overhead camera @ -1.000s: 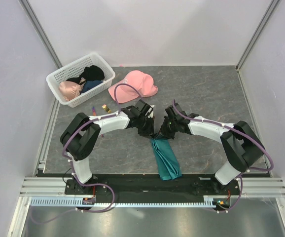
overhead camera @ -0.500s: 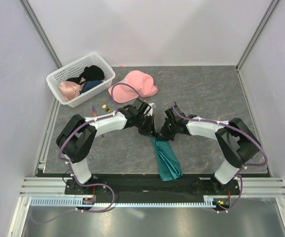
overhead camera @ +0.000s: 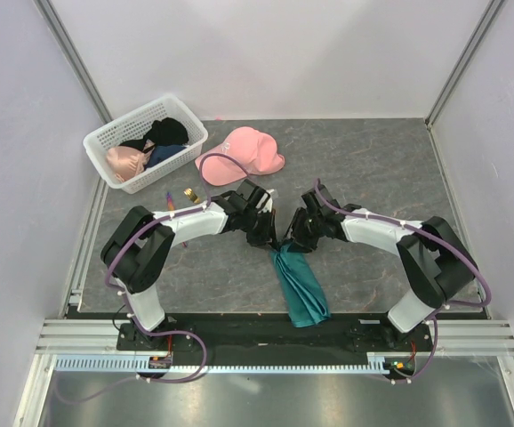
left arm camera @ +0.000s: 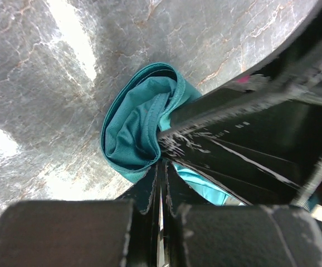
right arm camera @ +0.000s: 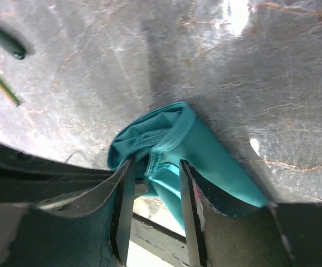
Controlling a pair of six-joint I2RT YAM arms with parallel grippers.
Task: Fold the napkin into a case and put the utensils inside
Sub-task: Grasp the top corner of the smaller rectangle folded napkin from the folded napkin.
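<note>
The napkin is a narrow, layered teal strip running from between my two grippers toward the near edge. Its far end is bunched. My left gripper is shut, its tips pinching the edge of that bunched end. My right gripper faces it from the right and stands open, with a fold of the napkin loose between the fingers. The utensils lie apart at the back left: a gold-headed fork and a thin purple-and-orange piece.
A white basket with clothes in it stands at the back left. A pink cap lies just behind the left arm. Both arms reach inward and nearly meet at the middle of the table.
My right gripper has opened and let go of the napkin's far end. The left gripper stays shut on it. The napkin has barely moved.
</note>
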